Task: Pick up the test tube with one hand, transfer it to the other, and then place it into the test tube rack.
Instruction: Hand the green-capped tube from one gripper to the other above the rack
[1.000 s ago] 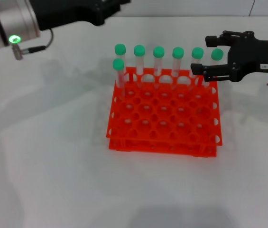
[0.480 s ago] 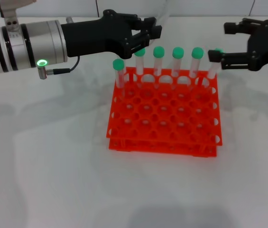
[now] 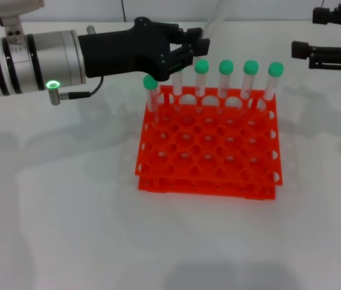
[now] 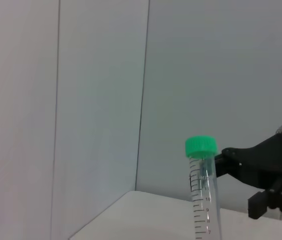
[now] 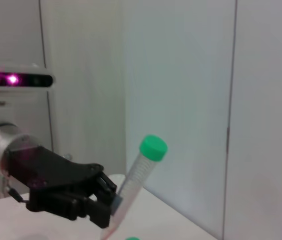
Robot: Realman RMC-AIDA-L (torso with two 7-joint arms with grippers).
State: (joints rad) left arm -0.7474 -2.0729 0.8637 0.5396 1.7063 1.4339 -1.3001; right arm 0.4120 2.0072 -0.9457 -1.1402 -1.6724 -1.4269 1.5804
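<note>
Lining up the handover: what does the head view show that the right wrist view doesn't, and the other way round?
Head view only: the orange rack with its row of standing tubes, and the right gripper, open, beyond the rack's far right corner. Right wrist view only: the green cap of the tube in hand, which the head view cuts off. Both: the left gripper clamped on the lower part of the tilted tube.
</note>
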